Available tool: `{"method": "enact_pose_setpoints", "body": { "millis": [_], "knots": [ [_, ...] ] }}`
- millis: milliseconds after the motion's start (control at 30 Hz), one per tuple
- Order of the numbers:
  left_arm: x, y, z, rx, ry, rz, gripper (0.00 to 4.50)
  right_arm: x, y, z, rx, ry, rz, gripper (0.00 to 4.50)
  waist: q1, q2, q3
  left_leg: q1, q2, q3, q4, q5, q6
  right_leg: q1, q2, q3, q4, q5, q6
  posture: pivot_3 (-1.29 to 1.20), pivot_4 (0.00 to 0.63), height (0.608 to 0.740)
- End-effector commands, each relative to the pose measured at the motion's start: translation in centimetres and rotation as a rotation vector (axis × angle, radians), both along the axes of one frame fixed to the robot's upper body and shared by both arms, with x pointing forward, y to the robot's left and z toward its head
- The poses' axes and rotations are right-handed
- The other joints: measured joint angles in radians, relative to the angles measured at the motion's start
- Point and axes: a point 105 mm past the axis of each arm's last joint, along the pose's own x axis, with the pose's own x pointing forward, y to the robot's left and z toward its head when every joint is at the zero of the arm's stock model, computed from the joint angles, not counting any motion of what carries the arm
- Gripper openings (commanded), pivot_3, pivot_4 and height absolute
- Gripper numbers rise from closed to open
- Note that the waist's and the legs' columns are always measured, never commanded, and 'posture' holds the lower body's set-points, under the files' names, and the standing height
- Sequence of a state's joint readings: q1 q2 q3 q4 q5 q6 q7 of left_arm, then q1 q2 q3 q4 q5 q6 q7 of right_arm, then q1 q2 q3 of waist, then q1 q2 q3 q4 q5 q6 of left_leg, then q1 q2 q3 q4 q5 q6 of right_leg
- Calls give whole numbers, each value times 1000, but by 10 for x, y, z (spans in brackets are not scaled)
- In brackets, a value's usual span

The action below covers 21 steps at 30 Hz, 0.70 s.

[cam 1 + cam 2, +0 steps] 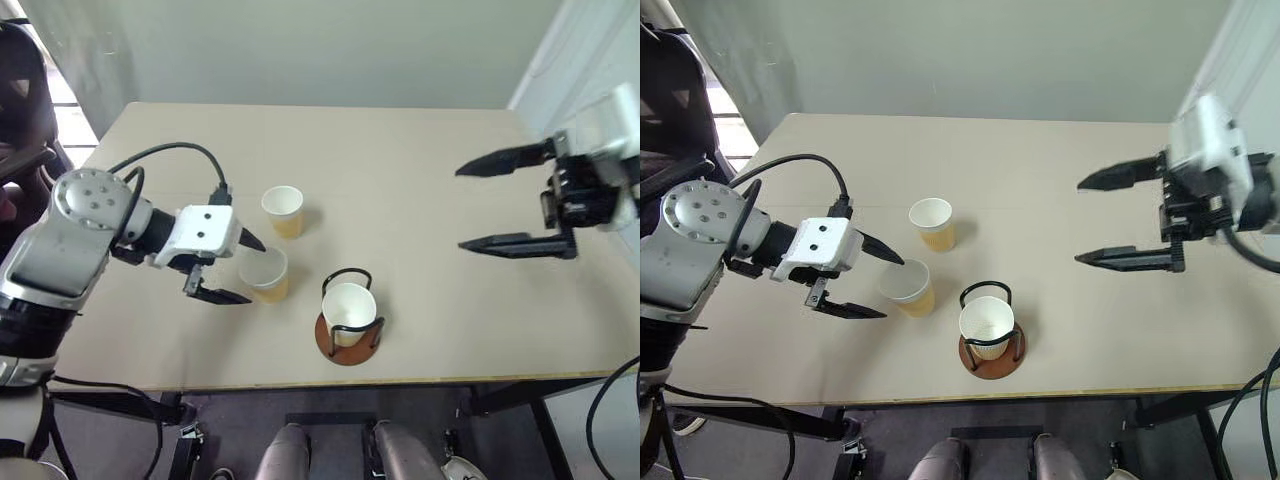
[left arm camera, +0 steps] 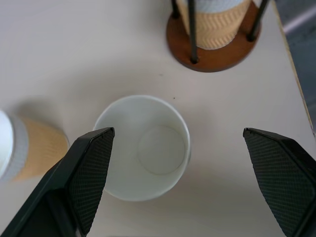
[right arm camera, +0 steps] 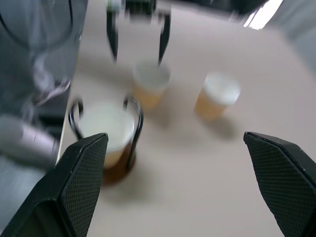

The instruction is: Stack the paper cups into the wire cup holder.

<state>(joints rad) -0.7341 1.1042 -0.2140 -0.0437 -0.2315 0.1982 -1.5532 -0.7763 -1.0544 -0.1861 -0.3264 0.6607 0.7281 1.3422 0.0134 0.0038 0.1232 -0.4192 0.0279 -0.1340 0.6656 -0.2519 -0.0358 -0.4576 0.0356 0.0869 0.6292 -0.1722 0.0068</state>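
you have one tan-yellow paper cup [image 1: 349, 310] seated in the black wire cup holder [image 1: 347, 345]. your left gripper [image 1: 232, 268], jaws wide and empty, flanks a second cup [image 1: 265, 274]; the third [image 1: 284, 210] stands nearby. your right gripper [image 1: 478, 205] hangs open.

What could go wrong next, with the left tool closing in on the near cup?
1. The open left tool straddles the near cup; its fingers sit above the rim, and a hard close lower down might crush or tip the thin cup.
2. The far cup stands close by and could be knocked over on the lift.
3. The wire cup holder already holds one cup; an off-centre drop may catch its wire loops.
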Motion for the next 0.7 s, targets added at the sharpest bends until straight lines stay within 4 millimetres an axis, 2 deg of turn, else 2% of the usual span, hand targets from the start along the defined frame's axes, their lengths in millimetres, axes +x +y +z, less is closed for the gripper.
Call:
{"method": "enact_pose_setpoints", "body": {
  "millis": [33,400,500,700],
  "knots": [
    [1,0,2,43,-10,-49,4500,-5,-9,7,32,-29,-63,4483,0,0,0,0,0,0,0,0,0,1,0,0,-1,0,0,0,150,740],
    [10,-3,-18,160,-14,-129,4500,-7,-14,0,9,-45,-152,4483,2,0,0,0,0,0,4,0,1,2,0,1,-1,2,3,0,150,740],
    [14,-6,-27,177,-6,-146,3894,-10,-13,2,3,-56,-156,4500,2,0,0,0,0,0,4,0,1,2,0,1,-1,3,5,0,150,740],
    [18,-11,-34,177,2,-162,1740,-12,-12,3,-15,-72,-173,4500,3,0,0,-1,0,0,5,0,2,2,0,1,-2,6,11,0,150,740]
  ]
}}
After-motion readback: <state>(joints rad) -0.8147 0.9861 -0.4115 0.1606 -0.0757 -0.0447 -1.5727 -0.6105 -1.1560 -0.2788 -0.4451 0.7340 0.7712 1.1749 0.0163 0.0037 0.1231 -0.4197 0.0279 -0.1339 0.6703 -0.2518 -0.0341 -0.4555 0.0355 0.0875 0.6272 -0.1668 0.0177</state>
